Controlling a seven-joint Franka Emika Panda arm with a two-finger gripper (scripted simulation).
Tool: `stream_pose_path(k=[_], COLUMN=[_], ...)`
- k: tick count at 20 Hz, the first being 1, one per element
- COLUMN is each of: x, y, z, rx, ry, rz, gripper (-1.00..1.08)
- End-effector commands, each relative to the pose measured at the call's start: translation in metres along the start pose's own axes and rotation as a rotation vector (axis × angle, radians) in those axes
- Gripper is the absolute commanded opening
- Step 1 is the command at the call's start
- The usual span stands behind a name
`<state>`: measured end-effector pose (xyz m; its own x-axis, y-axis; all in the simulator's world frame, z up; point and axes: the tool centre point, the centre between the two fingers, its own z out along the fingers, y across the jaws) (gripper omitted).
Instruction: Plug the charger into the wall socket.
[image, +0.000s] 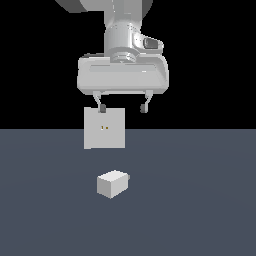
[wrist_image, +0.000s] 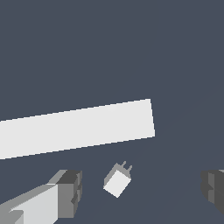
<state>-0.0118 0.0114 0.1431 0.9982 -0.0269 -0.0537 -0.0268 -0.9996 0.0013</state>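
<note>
We see a flat slate-blue floor (image: 200, 210) running back to a black background, with no walls or furniture to be made out. On that floor lies the charger (image: 112, 183), a small white block resting free, with short grey prongs showing at its side toward the exterior view's right. In the wrist view the same charger (wrist_image: 117, 181) shows two prongs pointing toward the long white slab beyond it.

That slab is the wall socket (image: 104, 128), an upright white square plate standing behind the charger in the exterior view, a little to the exterior view's left, with two tiny gold-brown holes near its centre. From the wrist camera we see only its top edge as a long pale bar (wrist_image: 78, 127). Charger and socket are apart, with bare floor between them.

Above both hangs the Panda arm's end effector (image: 123, 108), its fingers pointing down. The jaws stand wide apart and hold nothing; one dark fingertip overlaps the socket's upper edge in the exterior view. In the wrist view the charger sits between the two fingers (wrist_image: 70, 192), well below them.
</note>
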Motion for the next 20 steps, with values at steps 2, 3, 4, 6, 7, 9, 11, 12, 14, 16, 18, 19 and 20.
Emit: stream_pose_path(k=[2, 3, 4, 6, 7, 9, 11, 12, 14, 16, 18, 19, 20], x=[0.000, 0.000, -0.001, -0.003, -0.004, -0.006, -0.010, -0.012, -0.016, -0.021, -0.027, -0.030, -0.033], y=[0.000, 0.000, 0.000, 0.000, 0.001, 0.001, 0.002, 0.002, 0.002, 0.002, 0.003, 0.002, 0.002], z=[0.000, 0.000, 0.001, 0.002, 0.003, 0.005, 0.008, 0.010, 0.014, 0.018, 0.024, 0.026, 0.029], rx=[0.000, 0.000, 0.000, -0.001, -0.001, -0.002, -0.003, -0.003, -0.004, -0.006, -0.007, -0.008, -0.009], ry=[0.000, 0.001, 0.002, 0.006, 0.008, 0.014, 0.022, 0.027, 0.037, 0.049, 0.062, 0.068, 0.076], rz=[0.001, 0.003, 0.006, 0.017, 0.025, 0.044, 0.068, 0.082, 0.113, 0.149, 0.189, 0.210, 0.232], gripper=[1.00, 1.00, 1.00, 1.00, 1.00, 1.00, 1.00, 1.00, 1.00, 1.00, 1.00, 1.00, 1.00])
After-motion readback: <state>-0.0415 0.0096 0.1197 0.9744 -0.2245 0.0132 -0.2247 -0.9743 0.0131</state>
